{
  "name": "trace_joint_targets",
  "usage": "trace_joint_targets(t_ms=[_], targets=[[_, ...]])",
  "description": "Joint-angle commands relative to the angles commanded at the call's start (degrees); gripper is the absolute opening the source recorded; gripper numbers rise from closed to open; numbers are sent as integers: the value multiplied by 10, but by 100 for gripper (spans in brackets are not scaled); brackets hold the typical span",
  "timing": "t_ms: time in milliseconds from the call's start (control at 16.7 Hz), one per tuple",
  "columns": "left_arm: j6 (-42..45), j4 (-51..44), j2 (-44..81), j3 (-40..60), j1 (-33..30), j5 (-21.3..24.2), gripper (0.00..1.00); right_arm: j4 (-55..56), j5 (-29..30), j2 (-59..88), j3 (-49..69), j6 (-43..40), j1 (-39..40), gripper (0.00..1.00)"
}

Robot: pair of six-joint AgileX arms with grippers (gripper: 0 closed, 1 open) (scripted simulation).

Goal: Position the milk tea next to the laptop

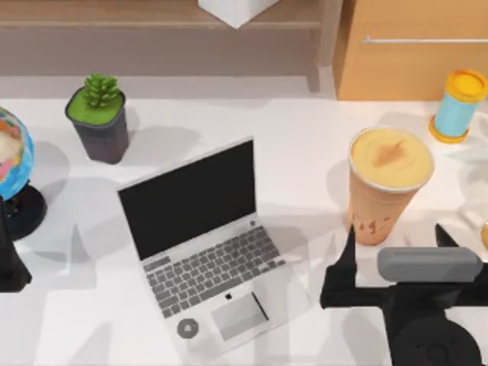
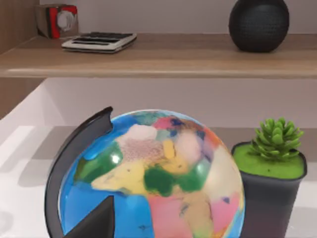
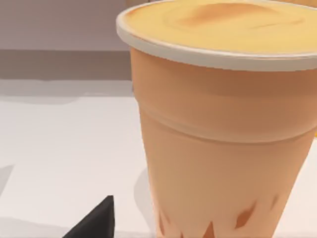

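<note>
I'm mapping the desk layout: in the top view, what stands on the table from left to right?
Globe → potted succulent → laptop → milk tea → blue cylinder with yellow ends

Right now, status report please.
Right end effector open, at tapered orange-tan milk tea cup, not gripping. Left arm parked at left edge. Open silver-grey laptop apart to the left; path clear.

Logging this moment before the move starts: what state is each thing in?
Milk tea: upright, full, ungrasped, standing apart from the laptop.
Laptop: open, screen dark.
Right gripper: open, just short of the cup's base.
Left gripper: parked at the table's left edge.
Potted plant: upright.
Globe: upright on its stand.
</note>
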Motion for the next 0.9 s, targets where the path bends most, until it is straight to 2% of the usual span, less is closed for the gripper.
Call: trace_joint_targets(t_ms=[240,660,900], targets=[[0,0,0,0,0,0,100,1,-10,3,6,-5,-12,100],[0,0,0,0,0,0,100,16,-138,74,97,-46,-142,100],[0,0,0,0,0,0,100,18,-156,86,111,-50,-160,100]])
